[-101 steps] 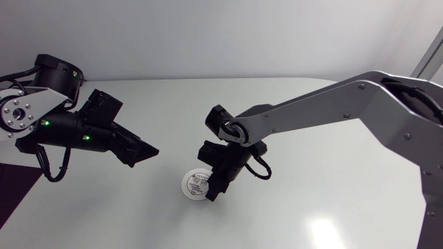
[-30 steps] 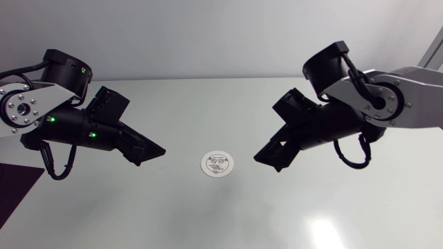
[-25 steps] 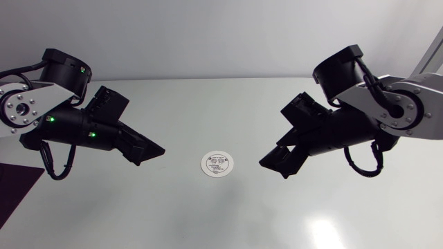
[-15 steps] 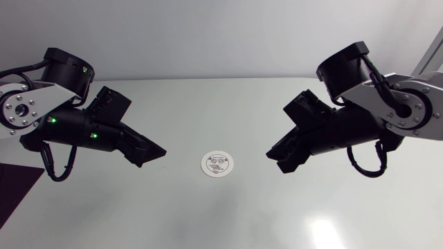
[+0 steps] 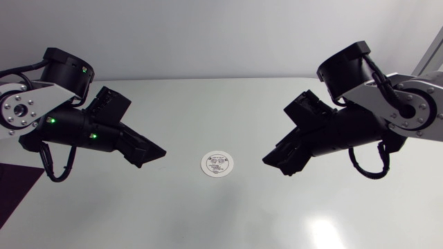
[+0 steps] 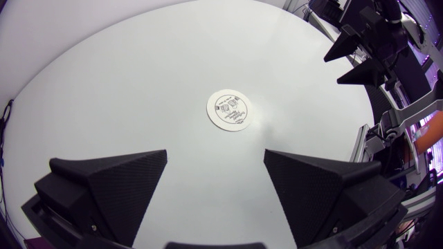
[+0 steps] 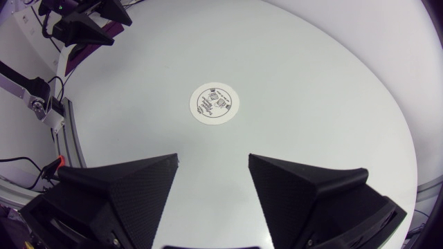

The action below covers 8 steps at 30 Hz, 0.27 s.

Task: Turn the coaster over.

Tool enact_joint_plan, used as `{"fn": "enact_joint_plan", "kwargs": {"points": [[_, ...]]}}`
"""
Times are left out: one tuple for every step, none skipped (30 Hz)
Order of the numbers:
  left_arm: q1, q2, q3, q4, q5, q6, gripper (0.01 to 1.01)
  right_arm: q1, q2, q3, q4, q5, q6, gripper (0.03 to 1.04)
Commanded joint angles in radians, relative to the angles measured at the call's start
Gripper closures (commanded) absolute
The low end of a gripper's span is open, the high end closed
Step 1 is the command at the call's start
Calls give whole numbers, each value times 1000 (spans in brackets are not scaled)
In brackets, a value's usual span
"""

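Observation:
The coaster (image 5: 217, 163) is a round white disc with dark print facing up, lying flat on the white table between my two arms. It also shows ahead of the left gripper as the coaster (image 6: 230, 110), and ahead of the right gripper as the coaster (image 7: 215, 103). My left gripper (image 5: 149, 154) hovers to the coaster's left, open and empty (image 6: 214, 169). My right gripper (image 5: 278, 161) hovers to its right, open with nothing between its fingers (image 7: 212, 174). Neither gripper touches the coaster.
The white table (image 5: 221, 207) carries nothing else. A dark patch (image 5: 14, 187) lies at its left edge below my left arm.
My right arm drew back to the right, away from the coaster, and its fingers narrowed and then spread again. The coaster lies a little right of where it was before. The left arm has kept still.

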Motion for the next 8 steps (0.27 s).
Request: {"fn": "enact_joint_plan", "kwargs": {"points": [[-7, -19, 15, -6, -6, -19, 46, 8, -15, -18, -13, -1, 22, 62], [-7, -19, 15, -6, -7, -19, 46, 10, -21, -18, -13, -1, 21, 62], [-7, -21, 16, -6, -7, -19, 46, 10, -24, -17, -16, -1, 19, 62], [-7, -24, 16, -6, -10, -20, 46, 13, -29, -15, -17, -2, 19, 62], [-7, -25, 18, -6, -13, -20, 46, 19, -35, -15, -20, -2, 19, 62], [-7, -27, 19, -6, -17, -24, 46, 20, -37, -12, -28, -2, 21, 62], [-7, -28, 18, -6, -18, -24, 46, 20, -33, -6, -42, -2, 21, 62], [-9, -30, 16, -6, -20, -24, 46, 20, -33, 0, -56, -2, 22, 62]]}}
